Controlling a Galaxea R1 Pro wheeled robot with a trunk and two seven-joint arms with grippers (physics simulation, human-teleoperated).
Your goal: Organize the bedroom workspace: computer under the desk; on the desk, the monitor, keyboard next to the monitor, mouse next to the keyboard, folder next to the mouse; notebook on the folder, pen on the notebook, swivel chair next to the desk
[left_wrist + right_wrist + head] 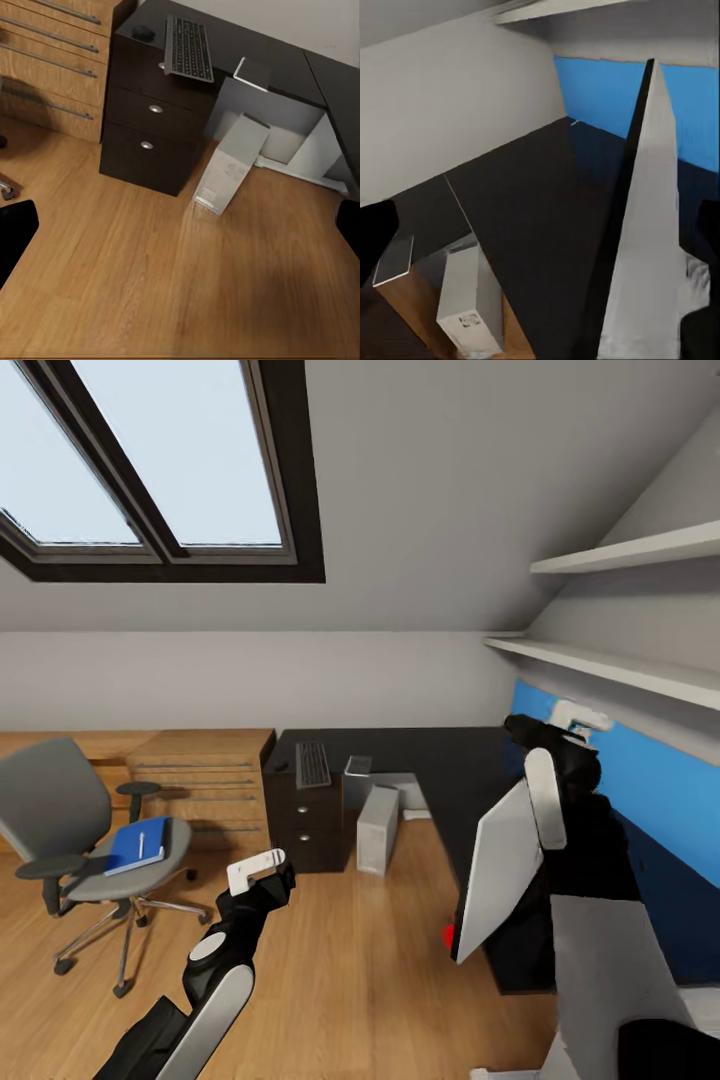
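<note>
My right tool (562,732) is open by monitor (497,872) over table (450,765); left tool (256,865) spread apart, computer (377,829) at 1 o'clock

No words or numbers can be read anywhere.

The computer (471,304) has a small round mark and tiny print low on its grey front, but it is too blurry to read. Seen from the left wrist, the same computer (231,163) has a small pale strip near its bottom edge, also too small to read. The keyboard (187,49) on the desk (285,71) has many keys, yet no letters can be made out on them.
</note>
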